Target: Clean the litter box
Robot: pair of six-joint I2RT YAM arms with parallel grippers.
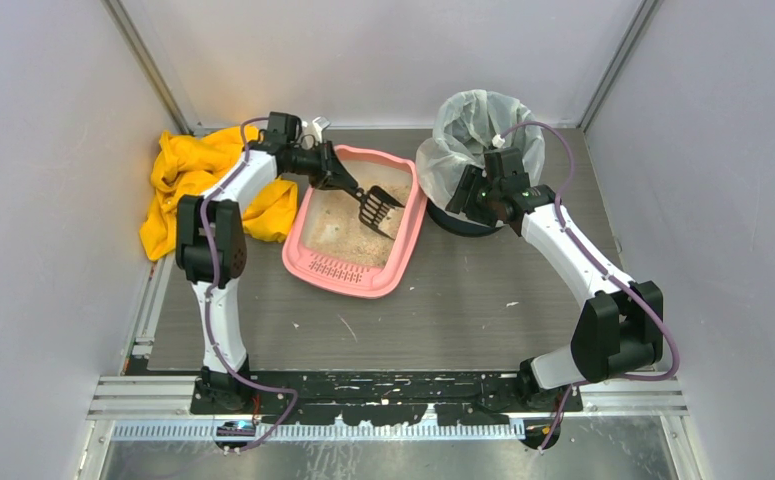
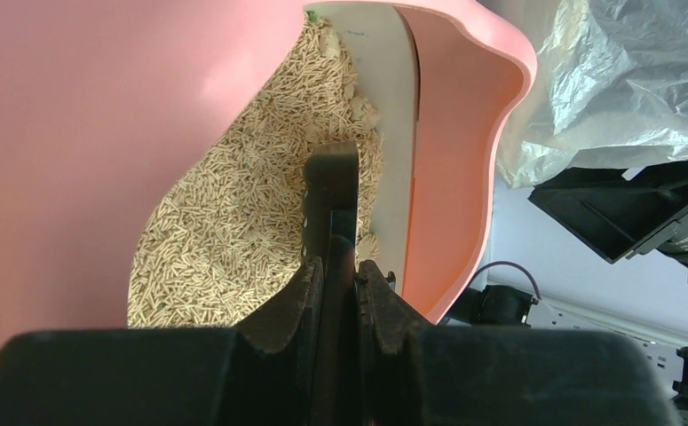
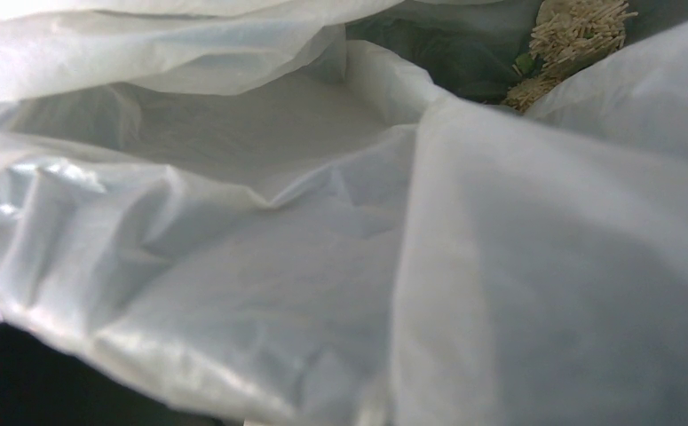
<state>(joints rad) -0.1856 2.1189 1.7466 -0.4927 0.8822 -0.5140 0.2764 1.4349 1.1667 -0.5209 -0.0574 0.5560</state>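
The pink litter box [image 1: 308, 262] lies at the table's middle back, with beige litter [image 1: 338, 220] in it and its slotted lip toward me. My left gripper [image 1: 347, 182] reaches in from the far left corner, shut on the handle of a black slotted scoop [image 1: 379, 208] whose head hangs over the litter. In the left wrist view the fingers [image 2: 294, 297] clamp the scoop handle [image 2: 333, 200] above the litter [image 2: 225, 240]. My right gripper [image 1: 466, 195] is at the near rim of the lined bin [image 1: 483, 125]. Its fingers are in front of the liner [image 3: 260, 266].
A crumpled yellow cloth [image 1: 188, 180] lies left of the litter box, behind the left arm. The round bin stands right of the box, with some litter [image 3: 580, 35] inside its liner. A few litter crumbs [image 1: 348, 327] lie on the grey table.
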